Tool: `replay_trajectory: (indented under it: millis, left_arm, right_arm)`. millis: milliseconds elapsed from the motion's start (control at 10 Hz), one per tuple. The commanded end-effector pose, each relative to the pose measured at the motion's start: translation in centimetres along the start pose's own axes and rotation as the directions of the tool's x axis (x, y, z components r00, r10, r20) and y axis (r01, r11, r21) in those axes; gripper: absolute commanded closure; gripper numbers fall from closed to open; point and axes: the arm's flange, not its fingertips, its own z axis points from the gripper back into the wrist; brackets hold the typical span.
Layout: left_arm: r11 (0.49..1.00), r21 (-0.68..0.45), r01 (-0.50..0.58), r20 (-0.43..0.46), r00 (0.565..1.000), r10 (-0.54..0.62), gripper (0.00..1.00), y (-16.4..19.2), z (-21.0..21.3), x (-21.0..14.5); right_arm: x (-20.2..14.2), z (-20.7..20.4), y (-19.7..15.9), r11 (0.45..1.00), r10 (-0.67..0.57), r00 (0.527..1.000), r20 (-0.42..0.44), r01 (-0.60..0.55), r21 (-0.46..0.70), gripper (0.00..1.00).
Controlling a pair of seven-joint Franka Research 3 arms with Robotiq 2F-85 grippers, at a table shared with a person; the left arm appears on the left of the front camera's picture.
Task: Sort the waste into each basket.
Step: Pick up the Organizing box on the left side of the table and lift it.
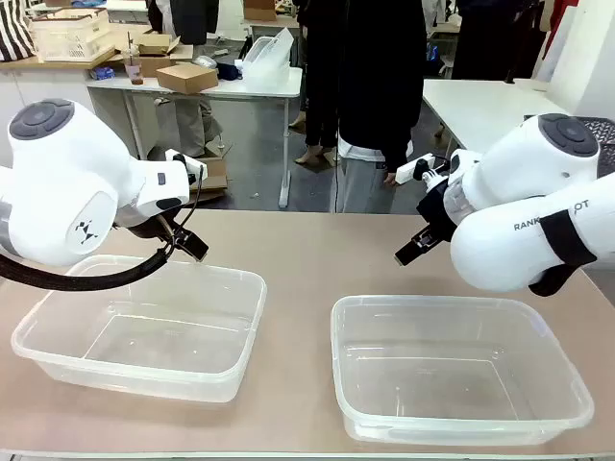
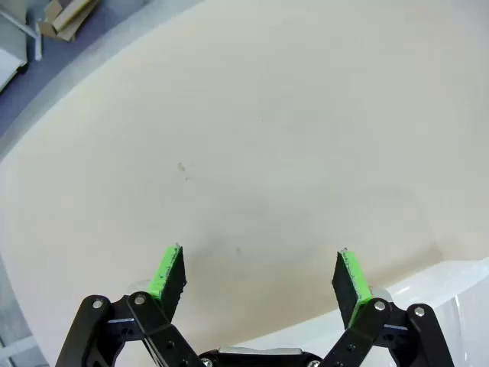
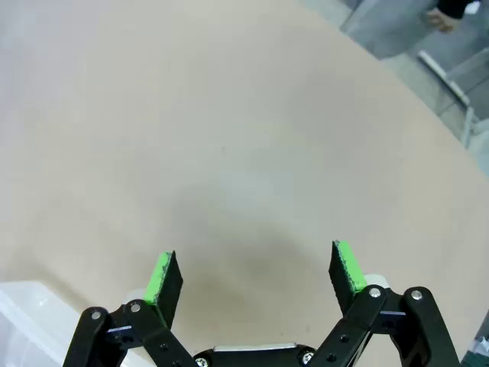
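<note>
Left basket (image 1: 125, 376) sits at 8 o'clock on the surface (image 1: 298, 259); right basket (image 1: 452, 427) sits at 4 o'clock. Both are empty and well apart.

The left hand (image 1: 190, 245) hovers at 12 o'clock of the left basket, near its far rim. The right hand (image 1: 408, 254) hovers at 11 o'clock of the right basket. Both hands are fully spread and hold nothing; the green pads (image 2: 170, 271) face bare surface.

Hazards, as judged:
- A low sweep could catch a rim and shove the light basket.
- Both arms reaching toward the middle could collide.
- The person (image 1: 380, 96) at 12 o'clock may reach in.
</note>
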Motion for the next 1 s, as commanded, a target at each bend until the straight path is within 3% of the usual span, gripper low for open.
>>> replay_trajectory:
  millis: [0,900]
  left_arm:
    - [1.000,0.000,0.000,0.000,1.000,0.000,0.00,0.00,0.01,0.00]
    - [1.000,0.000,0.000,0.000,1.000,0.000,0.00,0.00,0.01,0.00]
  right_arm:
    - [0.00,0.00,0.00,1.000,0.000,1.000,0.000,0.000,0.000,0.00]
    - [0.00,0.00,0.00,1.000,0.000,1.000,0.000,0.000,0.000,0.00]
